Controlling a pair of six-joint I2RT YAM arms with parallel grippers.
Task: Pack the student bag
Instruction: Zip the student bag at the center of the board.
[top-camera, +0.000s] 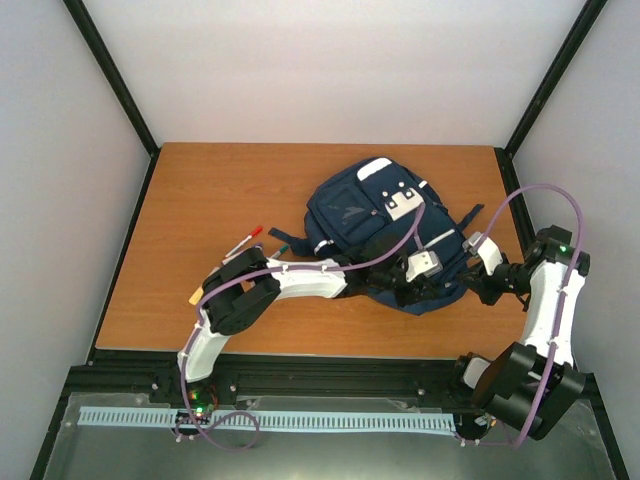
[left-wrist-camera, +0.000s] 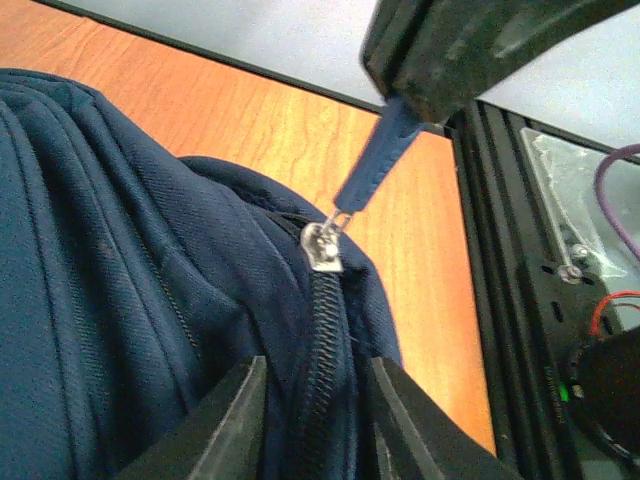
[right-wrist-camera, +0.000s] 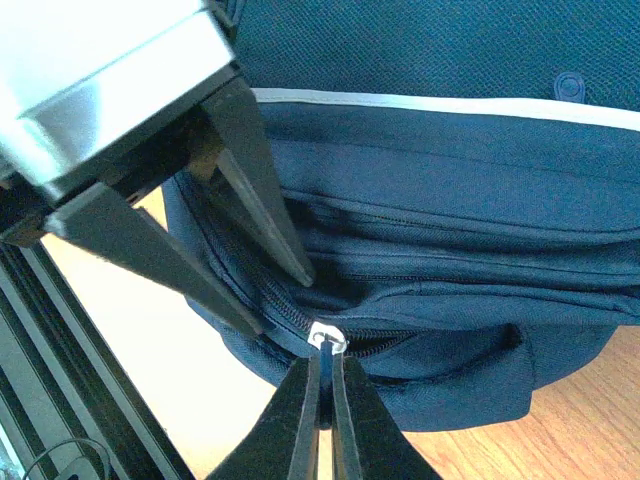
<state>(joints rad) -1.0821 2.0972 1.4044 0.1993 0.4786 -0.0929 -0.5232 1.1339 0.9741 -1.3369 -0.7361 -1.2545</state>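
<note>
Fingers (right-wrist-camera: 300, 420) of right gripper (right-wrist-camera: 326, 368): pressed together on zip pull (left-wrist-camera: 375, 165). Left gripper (left-wrist-camera: 315, 400): fingers straddle zip seam (left-wrist-camera: 325, 330); clamping cannot be told. Student bag (top-camera: 375, 215): flat on table (top-camera: 200, 200), right half, mid-depth. Step, judged: running the zip. Next: steady pull along track, seam braced.

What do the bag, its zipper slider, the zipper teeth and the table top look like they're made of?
The bag looks like matte navy woven fabric, probably nylon or polyester; the weave texture shows. The zipper slider looks like shiny silver metal, judging by its glint. The zipper teeth are a dark coil, likely plastic. The table is smooth with a wood grain pattern, possibly laminate.
</note>
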